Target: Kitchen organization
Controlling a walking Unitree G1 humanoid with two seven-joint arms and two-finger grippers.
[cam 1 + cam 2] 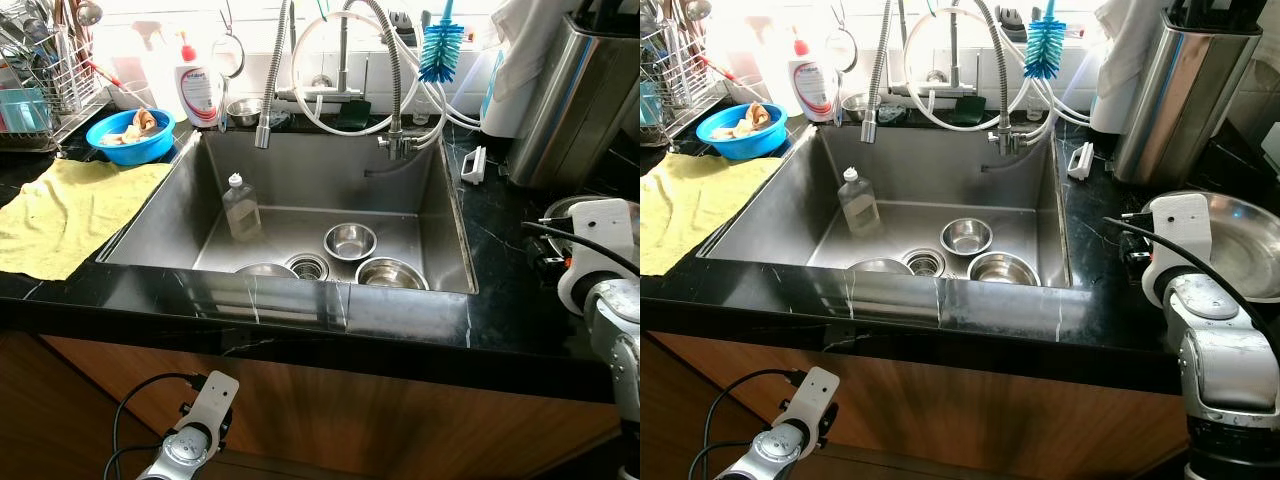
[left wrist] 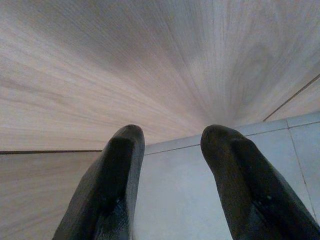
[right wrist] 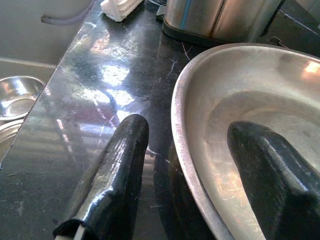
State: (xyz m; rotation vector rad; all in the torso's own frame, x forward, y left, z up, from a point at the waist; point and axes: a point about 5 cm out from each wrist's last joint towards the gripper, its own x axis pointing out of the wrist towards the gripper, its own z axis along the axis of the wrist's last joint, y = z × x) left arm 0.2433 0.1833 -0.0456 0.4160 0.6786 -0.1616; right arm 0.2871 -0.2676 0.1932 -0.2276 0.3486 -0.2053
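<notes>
Currently the right claw (image 3: pixel 185 165), fingers apart, straddles the rim of the large steel bowl (image 3: pixel 260 110) on the counter (image 3: pixel 100 100) right of the sink (image 1: pixel 300 200). Best to seat deeper before clamping; the left claw (image 2: pixel 170 170) hangs idle, parted.

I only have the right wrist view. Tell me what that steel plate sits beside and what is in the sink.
Observer: The steel plate lies on the black counter right of the sink, in front of a tall steel canister.
Operator: Give me the sink contents.
Observer: A clear bottle stands upright there, with three small steel bowls around the drain.
Operator: Report the left arm.
Observer: The left gripper hangs low by the wooden cabinet front, jaws open and holding nothing.
</notes>
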